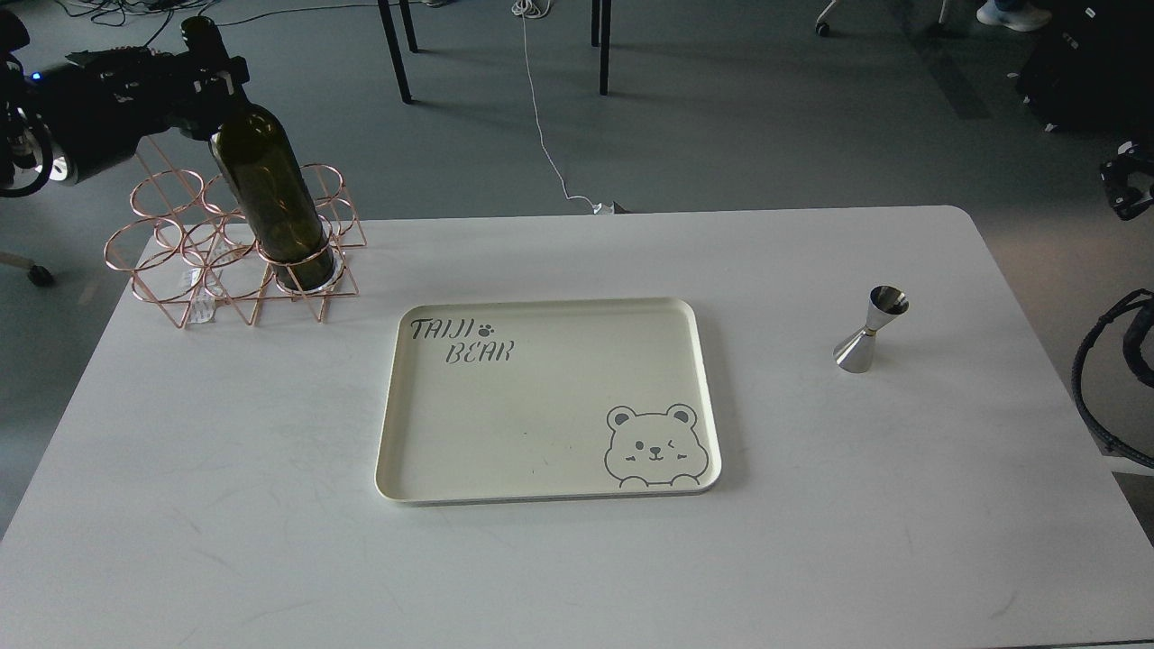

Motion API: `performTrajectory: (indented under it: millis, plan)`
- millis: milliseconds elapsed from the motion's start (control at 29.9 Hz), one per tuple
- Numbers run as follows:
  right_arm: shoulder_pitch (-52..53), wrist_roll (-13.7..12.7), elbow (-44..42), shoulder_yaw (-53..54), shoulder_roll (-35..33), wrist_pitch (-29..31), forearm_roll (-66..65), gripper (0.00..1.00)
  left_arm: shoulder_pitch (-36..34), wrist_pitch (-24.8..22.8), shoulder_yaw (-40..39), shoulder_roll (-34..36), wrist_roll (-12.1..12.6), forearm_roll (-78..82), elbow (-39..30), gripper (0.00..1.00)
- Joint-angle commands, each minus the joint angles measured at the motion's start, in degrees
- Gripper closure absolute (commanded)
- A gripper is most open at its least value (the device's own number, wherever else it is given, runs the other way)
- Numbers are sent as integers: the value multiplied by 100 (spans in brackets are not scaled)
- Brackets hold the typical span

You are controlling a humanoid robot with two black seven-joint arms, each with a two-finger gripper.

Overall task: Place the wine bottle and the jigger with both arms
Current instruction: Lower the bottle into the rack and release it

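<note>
Single head view only; we look forward and down from above near table edge. White table (225,541) fills lower two thirds, cream tray (550,469) about centre frame, moderately near. Far table edge crosses upper third; beyond it we see grey floor (721,135) and dark chair legs (397,54). Our left arm (99,108) enters top left; right side shows only cable (1095,361) at frame edge. No second view to share with.

The left arm (90,108) is extended in from the upper left edge, held high, its gripper (216,77) closed around a bottle neck. Only a dark part of the right arm (1127,185) is seen at the right edge, its gripper unseen.
</note>
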Motion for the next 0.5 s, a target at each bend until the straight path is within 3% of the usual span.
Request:
performTrajectory:
  millis: [0,67,167,367,468]
  plan:
    - [-1,0,0,1,-1,0,0,1,4,38,29,-105,4,-119,122,67]
    - [-1,0,0,1,-1,0,0,1,4,38,46,-149,4,-330,201,58]
    - [-1,0,0,1,-1,0,0,1,4,47,90,-149,-4,-480,211,31]
    - [-1,0,0,-8,-1,0,0,1,-5,38,117,-149,-66,-480,202,21]
    - [-1,0,0,-8,-10,0,0,1,-22,38,12,-106,-180,-943,202,9]
